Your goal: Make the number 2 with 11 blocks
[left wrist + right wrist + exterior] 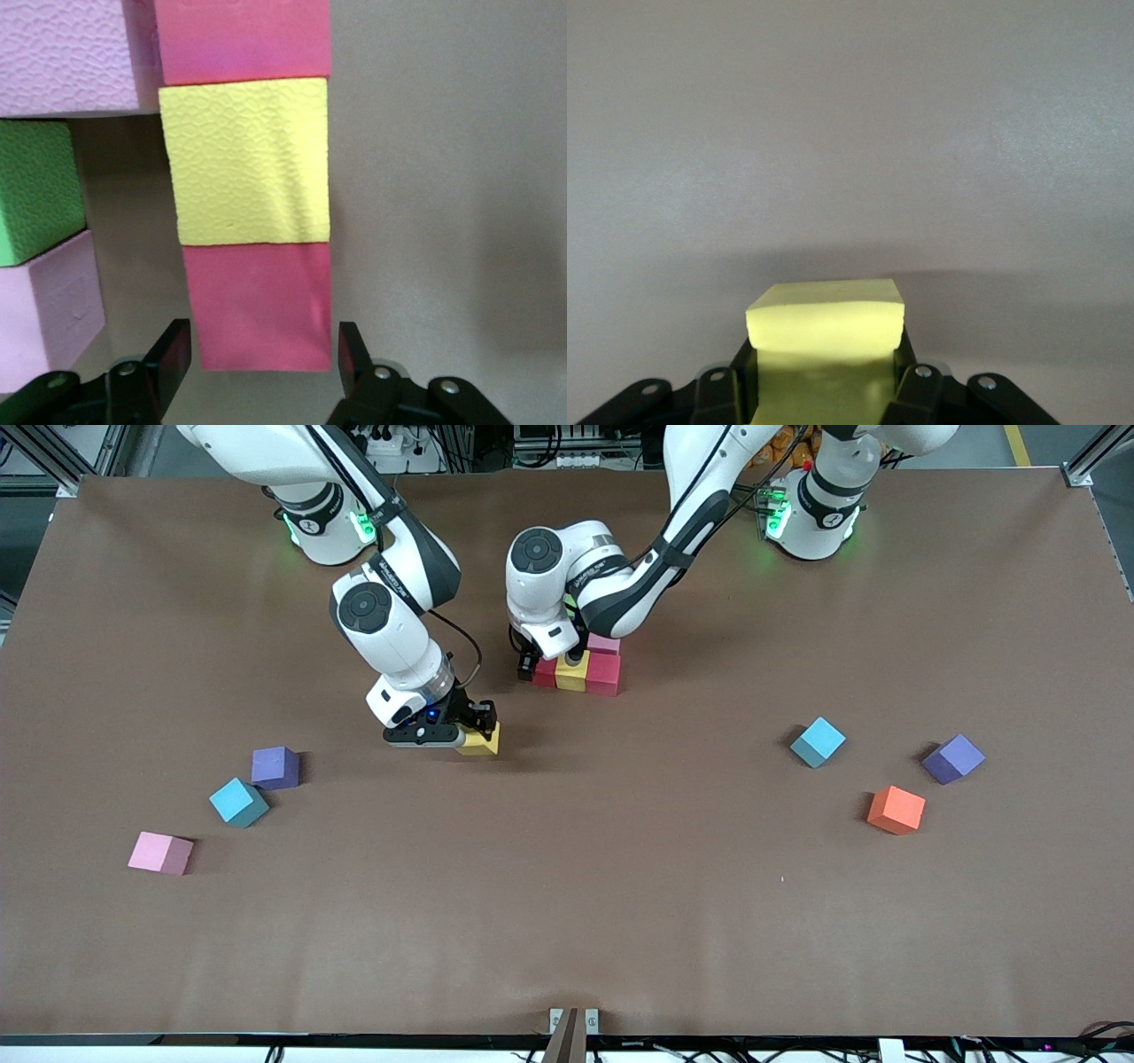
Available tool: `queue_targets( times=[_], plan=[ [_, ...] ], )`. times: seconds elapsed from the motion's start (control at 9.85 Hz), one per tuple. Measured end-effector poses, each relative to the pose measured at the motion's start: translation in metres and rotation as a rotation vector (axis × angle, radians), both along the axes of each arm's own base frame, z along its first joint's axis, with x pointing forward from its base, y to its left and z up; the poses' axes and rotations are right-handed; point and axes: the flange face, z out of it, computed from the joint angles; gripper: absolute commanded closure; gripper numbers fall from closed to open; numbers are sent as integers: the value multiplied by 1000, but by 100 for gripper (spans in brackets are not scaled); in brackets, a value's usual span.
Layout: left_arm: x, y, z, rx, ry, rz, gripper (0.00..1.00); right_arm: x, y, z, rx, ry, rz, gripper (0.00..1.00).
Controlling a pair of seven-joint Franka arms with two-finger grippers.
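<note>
Scanning from the right arm's end: pink block [160,853] at 8 o'clock on the table [567,921]. Right gripper [461,731] clamps a yellow block [483,741] near centre. Left gripper [554,664], jaws open, straddles a red block [259,305] in the partial row [580,669] at 12 o'clock. Orange block [897,810] at 4 o'clock.

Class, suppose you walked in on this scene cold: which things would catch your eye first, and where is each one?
First, the right claw, shut on a yellow block low over the middle of the table. Next, the left claw at the started cluster of red, yellow and pink blocks near the robots' bases, its fingers either side of a red block. Loose blocks lie toward both ends, an orange block brightest.
</note>
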Motion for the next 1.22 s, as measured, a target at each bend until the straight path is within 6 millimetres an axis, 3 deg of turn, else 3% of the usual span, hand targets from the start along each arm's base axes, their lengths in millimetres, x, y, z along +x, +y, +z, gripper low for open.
queue_targets(
  times=[0.41, 0.61, 0.91, 1.22],
  plan=[
    [11, 6, 18, -3, -6, 11, 25, -21, 26, -3, 5, 21, -23, 62],
    [29, 18, 45, 4, -7, -13, 25, -26, 32, -4, 7, 28, -36, 63],
    [91, 73, 88, 13, -7, -85, 25, -39, 45, -7, 1, 38, -44, 64],
    [155, 143, 90, 26, 6, -191, 24, -52, 59, -16, -34, 33, -46, 65]
  ],
)
